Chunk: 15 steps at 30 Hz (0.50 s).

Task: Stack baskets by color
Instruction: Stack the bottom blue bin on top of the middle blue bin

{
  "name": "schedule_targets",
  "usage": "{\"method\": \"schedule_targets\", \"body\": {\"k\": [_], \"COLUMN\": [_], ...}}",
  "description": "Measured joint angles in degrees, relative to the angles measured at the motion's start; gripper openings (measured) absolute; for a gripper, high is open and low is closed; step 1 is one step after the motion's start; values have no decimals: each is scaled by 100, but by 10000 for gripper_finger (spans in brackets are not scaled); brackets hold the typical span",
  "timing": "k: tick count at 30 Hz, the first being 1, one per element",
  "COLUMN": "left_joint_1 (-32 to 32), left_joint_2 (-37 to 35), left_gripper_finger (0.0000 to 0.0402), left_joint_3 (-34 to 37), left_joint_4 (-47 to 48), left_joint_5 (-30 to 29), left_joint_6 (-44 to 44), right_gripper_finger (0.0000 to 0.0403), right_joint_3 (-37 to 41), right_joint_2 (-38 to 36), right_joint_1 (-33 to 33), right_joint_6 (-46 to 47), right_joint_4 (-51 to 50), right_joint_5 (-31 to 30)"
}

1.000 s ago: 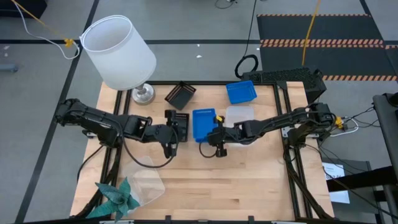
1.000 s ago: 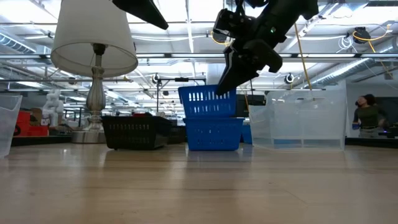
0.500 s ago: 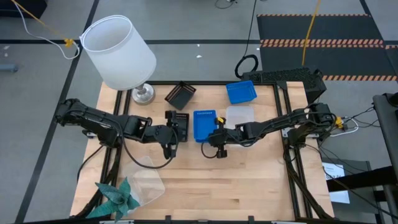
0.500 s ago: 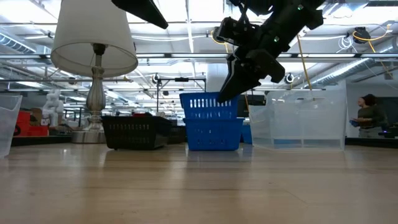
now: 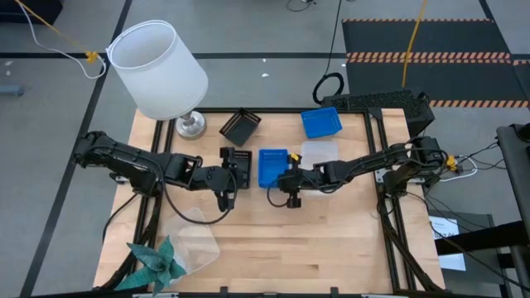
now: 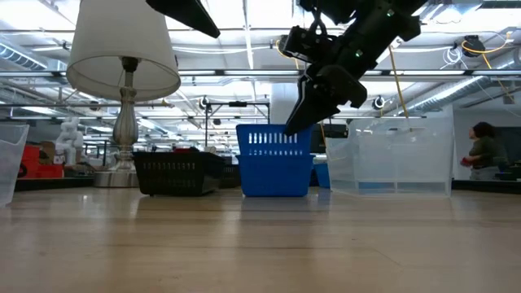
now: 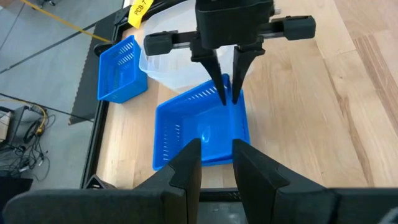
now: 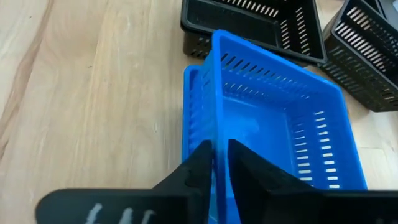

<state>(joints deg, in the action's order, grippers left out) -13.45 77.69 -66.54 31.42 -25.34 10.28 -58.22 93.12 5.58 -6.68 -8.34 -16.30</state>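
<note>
High view: the right tool (image 5: 291,176) sits at the near rim of a blue basket (image 5: 271,165) in the middle of the table (image 5: 331,248), while the left tool (image 5: 229,176) hovers over a black basket (image 5: 241,164) just beside it. A second black basket (image 5: 240,126) lies tilted near the lamp (image 5: 157,70); a lone blue basket (image 5: 320,122) sits at the far edge, and clear baskets (image 5: 319,151) rest between it and the middle one. Another clear basket (image 5: 195,240) lies near the teal ornament (image 5: 156,261).

Low view: the blue basket (image 6: 274,160) now reads as 1 nested pile standing flat on the table, with the right tool's fingertips at its top rim.

Left wrist view: the right tool's 2 fingers straddle the blue basket's (image 7: 202,134) wall with a slim gap. The left tool's own fingers stand slightly apart, and nothing is seen between them.

Right wrist view: the fingers flank the upper basket's wall (image 8: 214,93), which sits inside a lower blue one (image 8: 193,118); whether they pinch or have let go, I cannot tell.

Judgement: the 2nd blue basket is being seated. Next comes another close of the right tool on it. No basket holds loose contents.
</note>
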Motion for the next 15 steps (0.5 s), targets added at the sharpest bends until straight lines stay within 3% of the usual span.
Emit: {"method": "schedule_targets", "body": {"k": [15], "left_joint_1": [-1], "left_joint_2": [0], "left_gripper_finger": [93], "left_joint_3": [0], "left_joint_4": [0], "left_joint_5": [0], "left_joint_6": [0], "right_gripper_finger": [130], "right_joint_3": [0], "right_joint_2": [0], "right_joint_1": [2], "right_joint_6": [146], "right_joint_4": [-6], "right_joint_5": [9]}}
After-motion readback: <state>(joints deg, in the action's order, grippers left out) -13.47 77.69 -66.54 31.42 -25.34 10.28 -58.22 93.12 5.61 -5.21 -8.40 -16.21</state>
